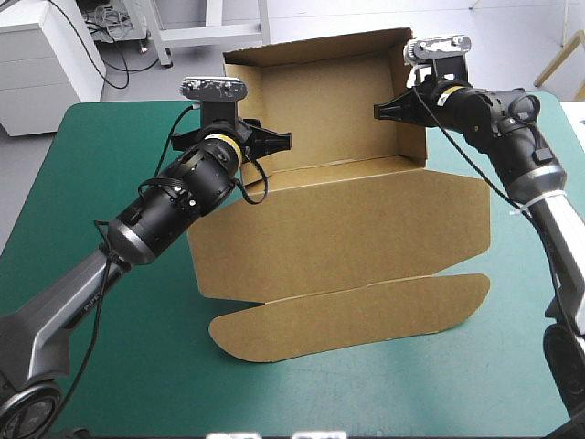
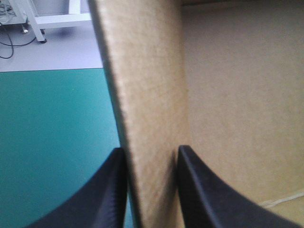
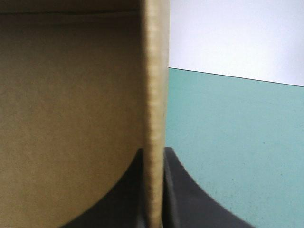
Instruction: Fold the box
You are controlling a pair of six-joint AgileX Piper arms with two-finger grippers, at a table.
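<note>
The box (image 1: 338,229) lies mid-tabletop (image 1: 110,183) as an open tray with its lid flat. The tray sits toward 12 o'clock and its walls stand upright. The back wall (image 1: 320,50) is at the far edge, the left wall (image 1: 239,96) at the 9 o'clock side and the right wall (image 1: 414,137) at the 3 o'clock side. From the tray's near edge the lid (image 1: 338,238) spreads flat toward 6 o'clock. It ends in a long rounded flap (image 1: 347,315) that also lies flat on the teal-green cover.

The left claw (image 1: 279,139) comes in from 8 o'clock and meets the tray at its left wall, near that wall's 6 o'clock end. In the left wrist view the claw (image 2: 151,151) is closing around this wall. One black finger (image 2: 109,190) is on the outer side over the cover (image 2: 52,142) and the other is inside the tray. The fingers are still a little apart, with the board (image 2: 147,95) between them.

The right claw (image 1: 384,110) reaches in from 3 o'clock to the top of the right wall, and its tip shows inside the tray. In the right wrist view this claw (image 3: 153,154) is closed tight on the wall's edge (image 3: 154,95). A finger (image 3: 185,194) presses on each face, with the tray's inside on one side and the cover (image 3: 237,142) on the other. The wall rises straight ahead from between the fingers.
</note>
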